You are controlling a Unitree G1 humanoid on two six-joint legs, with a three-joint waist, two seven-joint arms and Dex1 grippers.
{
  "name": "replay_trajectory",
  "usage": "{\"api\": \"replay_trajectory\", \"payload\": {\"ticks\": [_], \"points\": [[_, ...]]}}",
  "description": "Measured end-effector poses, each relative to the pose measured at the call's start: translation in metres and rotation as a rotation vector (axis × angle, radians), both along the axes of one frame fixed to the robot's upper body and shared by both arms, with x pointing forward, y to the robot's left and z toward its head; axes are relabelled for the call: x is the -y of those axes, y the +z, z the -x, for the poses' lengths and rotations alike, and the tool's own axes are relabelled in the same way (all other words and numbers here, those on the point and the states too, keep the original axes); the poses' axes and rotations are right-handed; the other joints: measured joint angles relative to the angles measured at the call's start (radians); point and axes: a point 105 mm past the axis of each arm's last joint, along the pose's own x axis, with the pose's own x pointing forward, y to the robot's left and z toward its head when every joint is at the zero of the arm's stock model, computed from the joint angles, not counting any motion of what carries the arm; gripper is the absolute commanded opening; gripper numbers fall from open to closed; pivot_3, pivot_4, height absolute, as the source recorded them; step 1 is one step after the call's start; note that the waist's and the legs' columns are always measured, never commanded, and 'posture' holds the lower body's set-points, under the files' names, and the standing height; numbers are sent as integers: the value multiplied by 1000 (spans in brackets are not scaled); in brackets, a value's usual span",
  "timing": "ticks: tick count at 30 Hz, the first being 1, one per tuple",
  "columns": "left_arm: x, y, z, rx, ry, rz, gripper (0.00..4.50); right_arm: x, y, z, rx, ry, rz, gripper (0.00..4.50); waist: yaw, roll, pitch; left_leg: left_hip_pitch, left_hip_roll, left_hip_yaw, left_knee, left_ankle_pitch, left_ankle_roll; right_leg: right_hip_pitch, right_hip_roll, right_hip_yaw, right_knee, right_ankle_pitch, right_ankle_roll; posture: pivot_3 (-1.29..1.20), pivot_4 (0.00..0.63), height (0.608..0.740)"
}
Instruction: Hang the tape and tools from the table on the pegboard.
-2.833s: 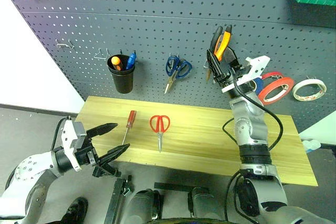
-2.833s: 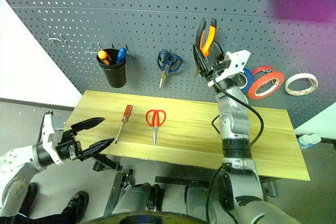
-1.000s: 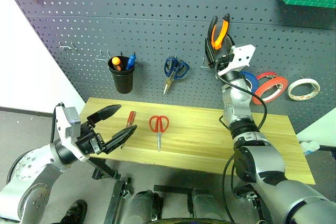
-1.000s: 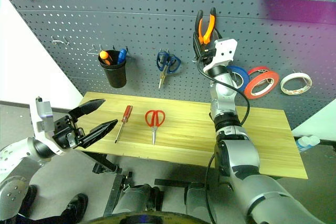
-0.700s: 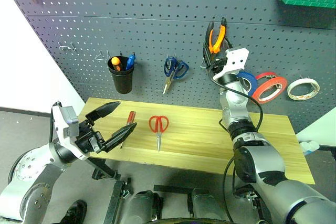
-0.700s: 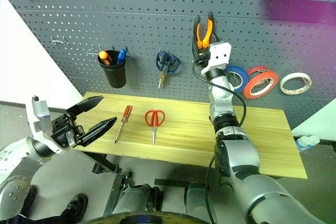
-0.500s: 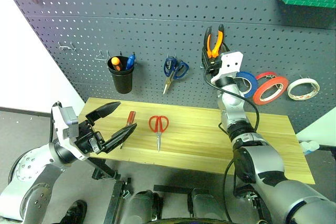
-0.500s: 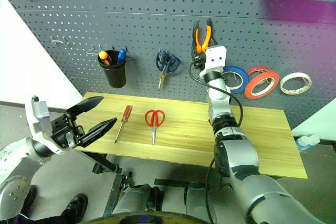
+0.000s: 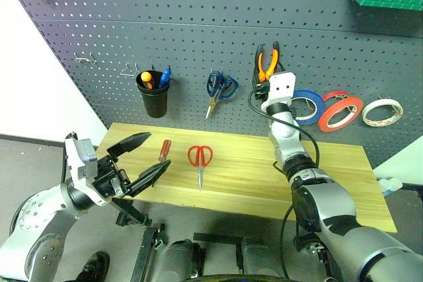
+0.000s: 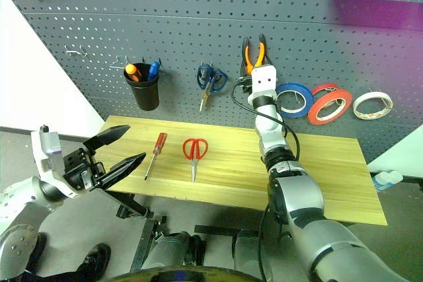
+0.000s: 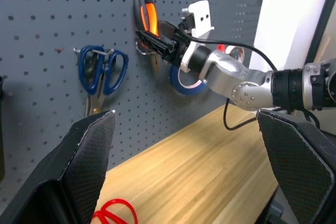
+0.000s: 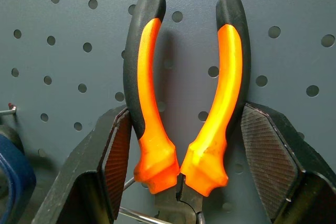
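Right wrist view: the right hand [image 12: 181, 177] has its two black fingers [image 12: 113, 169] spread to either side of the pliers [image 12: 184, 93], which stand handles-up against the pegboard [image 12: 68, 19]. The left pad touches the outer edge of the left orange-and-black handle, and the right pad sits just beside the right handle; whether it presses it cannot be told. So the hand brackets the pliers closely rather than gaping wide. A thin metal hook [image 12: 137, 215] runs across under the pliers' joint.

In the head views the right arm reaches far across the tabletop [image 9: 344, 183] to the board, its hand [image 9: 264, 78] on the pliers [image 9: 267, 61]. Just right of them hang a blue roll [image 9: 308, 105], the red-orange tape [image 9: 341, 113], and a pale roll [image 9: 384, 111]. To the left hang blue-handled scissors [image 9: 220, 90] and a black cup [image 9: 153, 96] of pens.

On the tabletop lie the red-handled scissors [image 9: 200, 160] and, left of them, the screwdriver [image 9: 161, 156], near the left end.

The left hand [image 9: 143, 158] hovers at the tabletop's near left corner, its fingers wide apart and empty, well above the screwdriver and not touching it.
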Motion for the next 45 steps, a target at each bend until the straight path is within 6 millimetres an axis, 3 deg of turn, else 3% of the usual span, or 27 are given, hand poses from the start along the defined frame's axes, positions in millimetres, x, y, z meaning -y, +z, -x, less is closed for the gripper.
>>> {"api": "replay_trajectory", "payload": {"ticks": [4,6,10,21,37,45], "points": [[0,0,1,6,-6,-1,4500,0,-5,0,-17,-10,11,2821,1,0,0,0,0,0,0,0,0,0,0,0,0,0,0,90,44,740],[0,0,1,6,-5,0,4500,-1,-7,0,-20,-13,18,3542,1,0,0,0,0,0,0,0,0,0,0,0,-1,0,0,92,42,740],[-1,1,-1,5,7,0,4500,-1,-8,0,-26,-12,18,4487,1,0,0,0,0,0,0,0,0,0,0,0,-1,0,0,90,39,740],[0,3,-4,5,14,-2,4500,-4,-2,2,10,23,21,4487,1,0,0,0,1,0,-1,0,0,1,1,0,-3,0,0,86,37,740],[1,2,-2,2,-9,-4,4500,-9,44,20,208,188,-62,4487,1,0,1,0,2,0,-4,-1,-1,2,1,0,-8,0,0,72,48,740],[-3,-5,-3,-19,-19,3,4500,-1,65,35,241,386,-270,4487,2,0,1,0,2,0,-7,-2,-2,2,1,-1,-11,0,0,62,43,740]]}}
